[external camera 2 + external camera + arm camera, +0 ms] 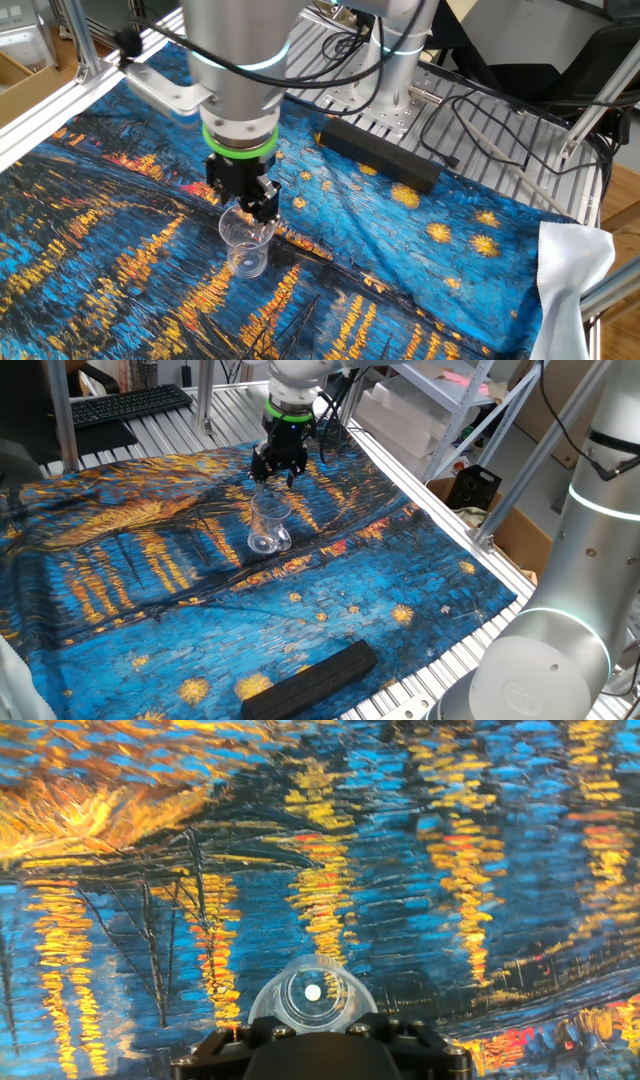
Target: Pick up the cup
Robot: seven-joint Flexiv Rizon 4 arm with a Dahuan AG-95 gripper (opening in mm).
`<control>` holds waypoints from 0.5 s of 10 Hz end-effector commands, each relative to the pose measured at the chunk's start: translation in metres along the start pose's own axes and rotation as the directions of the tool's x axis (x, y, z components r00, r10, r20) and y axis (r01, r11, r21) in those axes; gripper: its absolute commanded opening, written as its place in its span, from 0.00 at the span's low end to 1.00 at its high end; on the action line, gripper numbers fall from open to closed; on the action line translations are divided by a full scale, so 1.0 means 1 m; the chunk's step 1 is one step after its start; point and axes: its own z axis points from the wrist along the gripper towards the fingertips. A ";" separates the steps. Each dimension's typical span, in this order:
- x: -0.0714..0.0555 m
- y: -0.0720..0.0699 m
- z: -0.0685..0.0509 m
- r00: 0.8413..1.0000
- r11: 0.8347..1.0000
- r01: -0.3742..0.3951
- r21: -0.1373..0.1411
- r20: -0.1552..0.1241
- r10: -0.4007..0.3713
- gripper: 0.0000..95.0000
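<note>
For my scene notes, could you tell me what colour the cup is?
The cup is clear, colourless glass, best seen in one fixed view.

We see even, bright indoor light in both fixed views, seemingly from overhead, with only soft shadows in the folds of the painted cloth [330, 590]. The large silver arm segment [545, 660] in the near corner of one fixed view is out of focus and shows a broad pale sheen. In the other fixed view the arm housing [240, 50] carries soft highlights and the white cloth [570, 270] at the edge looks nearly blown out. The cup [269, 525] catches small glints on its rim and base. The hand view is sharp mid-frame, and perhaps slightly stretched toward its corners; the dark gripper [330, 1055] base is underlit.
</note>
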 end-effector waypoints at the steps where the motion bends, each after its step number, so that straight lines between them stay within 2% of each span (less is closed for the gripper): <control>1: -0.002 0.000 0.001 1.000 0.999 0.001 0.040 -0.003 -0.001 1.00; 2: -0.002 0.000 0.002 1.000 0.999 0.002 0.047 -0.006 -0.001 1.00; 3: -0.002 0.000 0.003 1.000 0.999 0.002 0.043 -0.009 -0.001 1.00; 5: -0.001 0.001 0.013 1.000 0.999 0.000 0.036 -0.001 0.000 1.00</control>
